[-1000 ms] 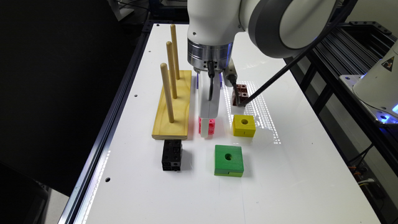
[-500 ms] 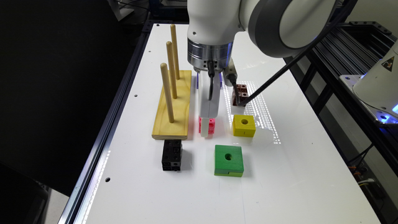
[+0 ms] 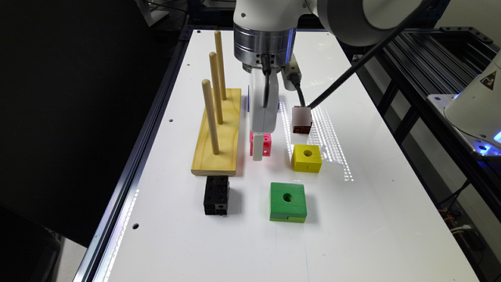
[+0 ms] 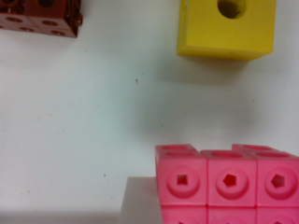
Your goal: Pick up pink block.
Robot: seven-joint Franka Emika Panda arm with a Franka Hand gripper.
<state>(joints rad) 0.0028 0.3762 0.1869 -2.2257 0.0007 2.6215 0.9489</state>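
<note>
Honestly, the white gripper (image 3: 260, 150) is sitting low around the bright pink snap-cube plastic block (image 3: 266, 143), mid-worktop beside the wooden peg board (image 3: 219, 133). The jaws are closed on the block. I've squeezed it and am now lifting straight up.

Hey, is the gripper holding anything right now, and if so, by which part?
Yes: the gripper is holding the pink block by its sides.
</note>
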